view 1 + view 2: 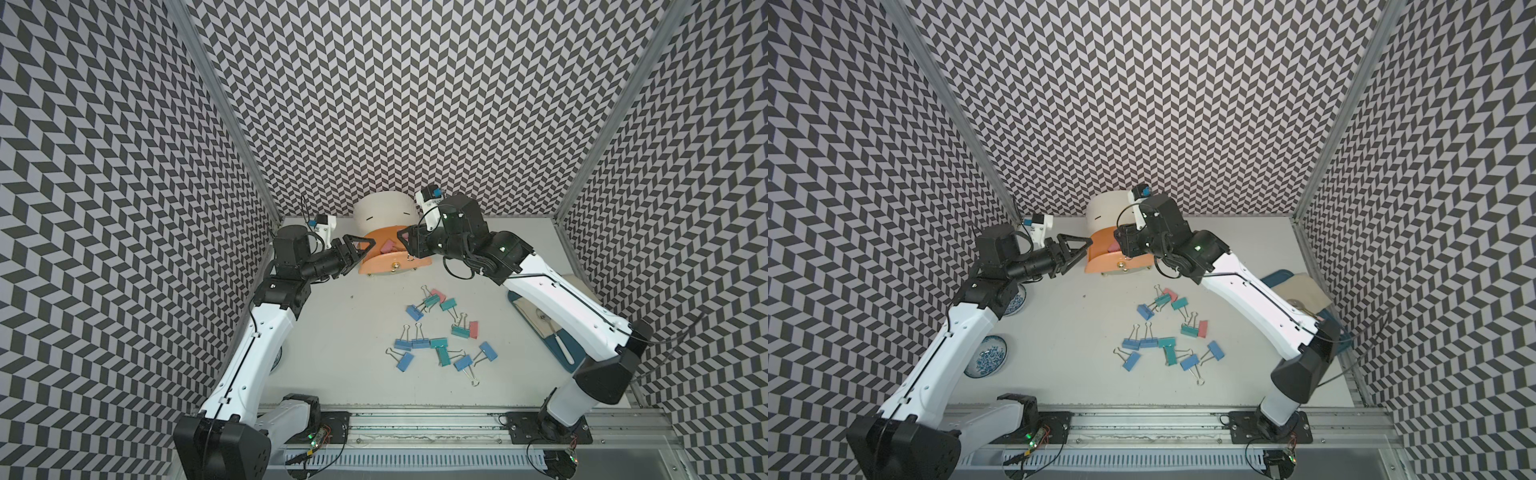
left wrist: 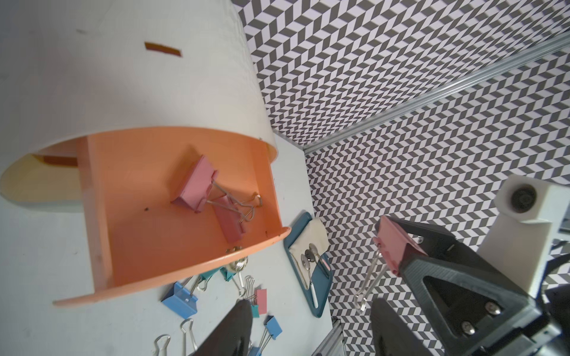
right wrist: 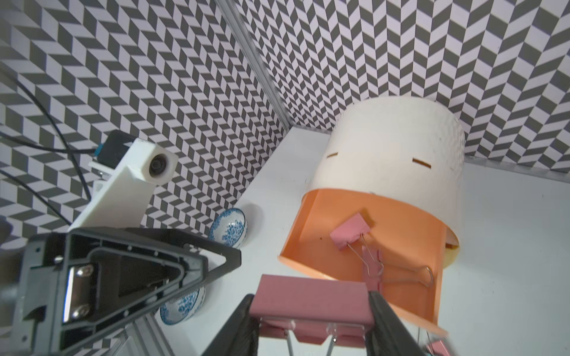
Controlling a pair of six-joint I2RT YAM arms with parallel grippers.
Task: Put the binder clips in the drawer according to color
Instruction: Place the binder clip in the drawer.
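The drawer (image 1: 384, 212) is a white round-topped cabinet at the back of the table. Its peach drawer (image 1: 386, 266) is pulled out, and two pink binder clips (image 2: 197, 185) lie inside. My right gripper (image 3: 311, 326) is shut on another pink binder clip (image 3: 311, 299), held above the open drawer's right front corner (image 1: 405, 245). Its wire handles hang down. My left gripper (image 2: 311, 326) stands open and empty just left of the drawer (image 1: 363, 251). Several blue, teal and pink binder clips (image 1: 440, 332) lie scattered mid-table.
A blue tray (image 1: 561, 353) with a cloth and spoons lies at the right, partly under my right arm. Two blue-patterned bowls (image 1: 987, 357) (image 1: 1016, 301) sit at the left beside my left arm. Patterned walls close in the back and both sides.
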